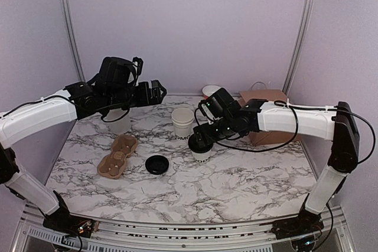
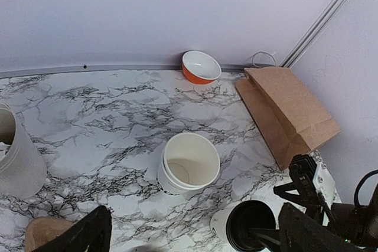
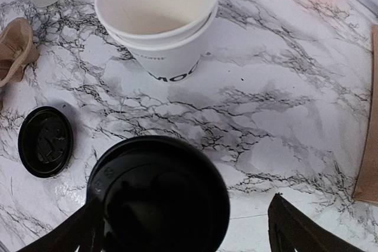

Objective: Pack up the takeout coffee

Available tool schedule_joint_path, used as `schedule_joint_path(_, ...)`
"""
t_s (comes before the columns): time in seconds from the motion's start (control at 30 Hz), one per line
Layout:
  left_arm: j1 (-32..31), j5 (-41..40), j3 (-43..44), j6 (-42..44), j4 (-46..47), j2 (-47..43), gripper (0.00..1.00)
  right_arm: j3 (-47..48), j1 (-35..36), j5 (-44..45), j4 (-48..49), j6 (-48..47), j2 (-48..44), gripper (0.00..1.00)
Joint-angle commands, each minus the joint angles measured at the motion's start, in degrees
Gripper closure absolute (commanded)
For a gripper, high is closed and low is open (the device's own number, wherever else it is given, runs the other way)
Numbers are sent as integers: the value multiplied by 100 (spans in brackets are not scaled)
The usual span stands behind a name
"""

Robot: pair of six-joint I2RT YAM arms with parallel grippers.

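We log the lidded takeout coffee (image 1: pixel 201 146) upright between the right gripper's (image 3: pixel 183 216) wide-open, non-gripping jaws, left gripper (image 2: pixel 195 228) open and empty; lid on, packing into the paper bag (image 1: pixel 263 96) rightward remains, we judge.

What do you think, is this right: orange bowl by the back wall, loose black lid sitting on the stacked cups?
One slip: the loose black lid lies on the table, apart from the stacked cups, which are open-topped, as the right wrist view shows. The orange bowl is by the back wall.
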Motion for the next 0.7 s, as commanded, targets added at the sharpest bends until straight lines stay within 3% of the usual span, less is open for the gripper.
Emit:
schedule_joint_path(0.0,19,-143,-51,134,-94,-205,1,376,215,259,-169,27,140,9)
schedule_joint_path(0.67,28,-42,-59,103,-96,-135,1,530,196,433,-226,286,320,13)
